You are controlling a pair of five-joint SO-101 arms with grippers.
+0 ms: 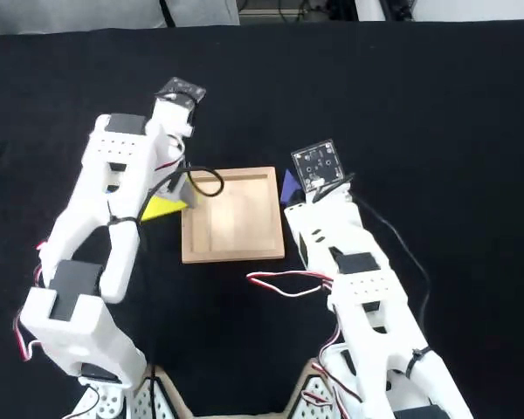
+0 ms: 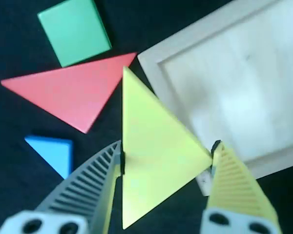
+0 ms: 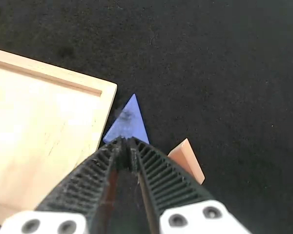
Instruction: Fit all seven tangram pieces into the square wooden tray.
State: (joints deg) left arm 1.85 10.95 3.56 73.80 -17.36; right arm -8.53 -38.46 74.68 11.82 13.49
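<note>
- Our left gripper (image 2: 167,148) clamps the flat yellow triangle (image 2: 156,165) at the wooden tray's (image 2: 185,40) left rim.
- Our right gripper (image 3: 124,144) is pinched closed, its tips at the blue triangle (image 3: 129,119) just beside the tray's right rim.

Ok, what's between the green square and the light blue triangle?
The red triangle lies flat between the green square and the light blue triangle, as the left wrist view shows.

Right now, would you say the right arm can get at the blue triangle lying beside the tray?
Probably yes. The right gripper sits just short of the blue triangle, with nothing between. The tray rim lies close beside it, and the jaws are shut, so they would need opening first.
</note>
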